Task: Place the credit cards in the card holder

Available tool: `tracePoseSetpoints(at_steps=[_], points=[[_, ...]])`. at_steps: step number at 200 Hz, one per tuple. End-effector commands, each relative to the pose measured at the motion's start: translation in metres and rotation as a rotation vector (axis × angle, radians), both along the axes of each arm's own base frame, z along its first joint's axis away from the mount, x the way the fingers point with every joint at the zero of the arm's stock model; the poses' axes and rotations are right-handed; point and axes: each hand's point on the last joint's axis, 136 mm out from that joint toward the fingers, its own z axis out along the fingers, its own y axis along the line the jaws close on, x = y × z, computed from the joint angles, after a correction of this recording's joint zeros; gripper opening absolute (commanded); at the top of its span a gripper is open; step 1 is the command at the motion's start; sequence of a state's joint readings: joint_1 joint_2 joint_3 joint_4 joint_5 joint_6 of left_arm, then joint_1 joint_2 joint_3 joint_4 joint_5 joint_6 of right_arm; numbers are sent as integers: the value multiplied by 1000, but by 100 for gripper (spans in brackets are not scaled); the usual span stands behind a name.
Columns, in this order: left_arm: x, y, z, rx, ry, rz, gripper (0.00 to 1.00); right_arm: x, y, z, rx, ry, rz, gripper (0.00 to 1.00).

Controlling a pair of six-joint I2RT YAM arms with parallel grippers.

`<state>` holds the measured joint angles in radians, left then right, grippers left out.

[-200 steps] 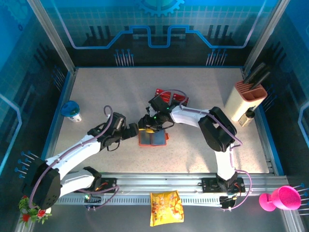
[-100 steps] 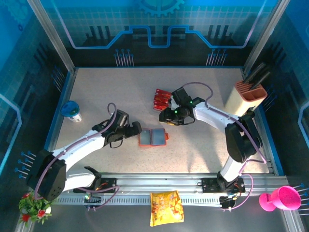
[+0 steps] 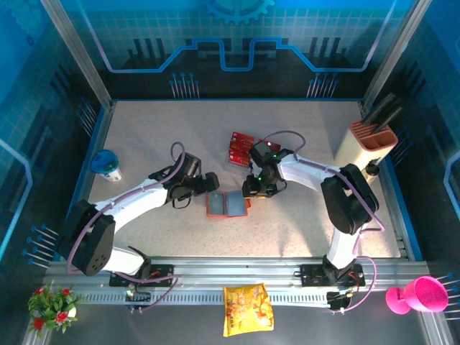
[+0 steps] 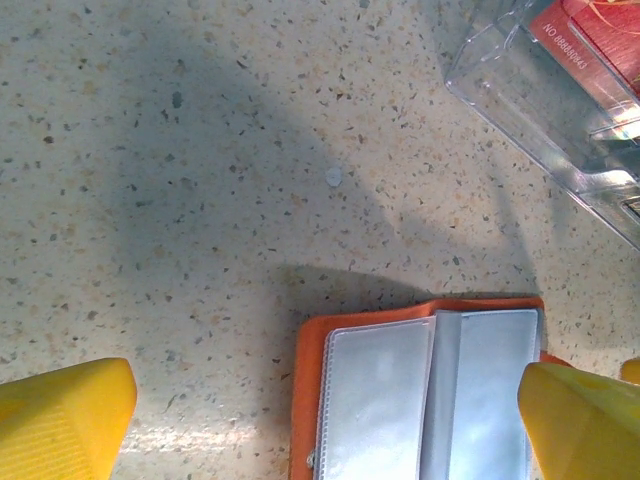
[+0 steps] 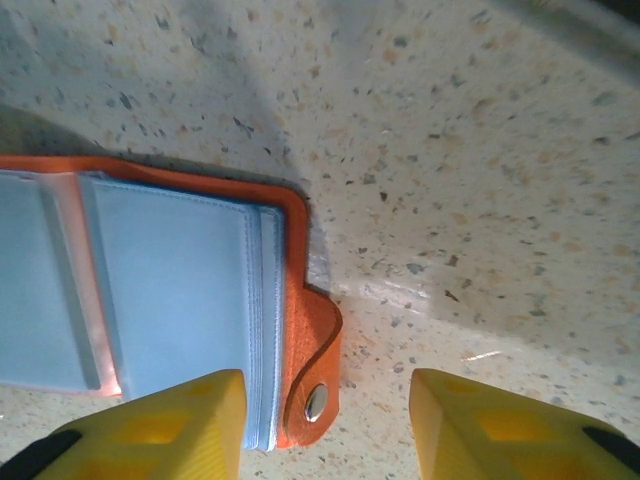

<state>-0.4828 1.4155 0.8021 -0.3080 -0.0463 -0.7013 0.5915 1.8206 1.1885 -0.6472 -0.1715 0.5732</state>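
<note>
The card holder (image 3: 228, 204) is laid open at centre frame.
The left hand (image 3: 213, 185) is spread wide at its left edge, the right hand (image 3: 257, 190) parted at its snap tab (image 5: 318, 400); credit cards (image 3: 243, 147) are seen just above.

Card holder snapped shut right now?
No, the card holder lies spread open on the table, grey-blue pockets facing up and its snap tab unfastened.

1. Two robot arms (image 3: 129, 208) (image 3: 309, 169).
2. One orange wallet (image 3: 227, 205).
3. Several red cards (image 3: 243, 147), exact number unclear.
4. One blue cup (image 3: 106, 165).
5. One yellow snack bag (image 3: 247, 309).
6. One pink goblet (image 3: 420, 295).
7. One beige knife block (image 3: 366, 152).
</note>
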Motion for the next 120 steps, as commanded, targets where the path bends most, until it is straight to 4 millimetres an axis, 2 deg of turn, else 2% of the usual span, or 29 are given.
tracePoseSetpoints(at_steps=[1, 15, 35, 53, 104, 111, 120], points=[[5, -13, 6, -17, -7, -53, 99, 0, 5, -5, -23, 13, 22, 43], [5, -16, 4, -19, 1, -63, 99, 1, 3, -9, -35, 16, 19, 34], [4, -21, 1, -20, 10, -79, 99, 2, -5, -11, -57, 14, 0, 13], [4, -25, 0, -22, 14, -96, 99, 0, -17, -12, -76, 12, -27, 3], [0, -34, -8, -23, 30, -127, 99, -11, -45, -16, -106, 17, -96, 0], [1, -33, -9, -23, 31, -127, 99, -14, -49, -17, -112, 18, -104, 2], [0, -34, -10, -23, 31, -129, 99, -15, -51, -16, -109, 14, -112, 12]])
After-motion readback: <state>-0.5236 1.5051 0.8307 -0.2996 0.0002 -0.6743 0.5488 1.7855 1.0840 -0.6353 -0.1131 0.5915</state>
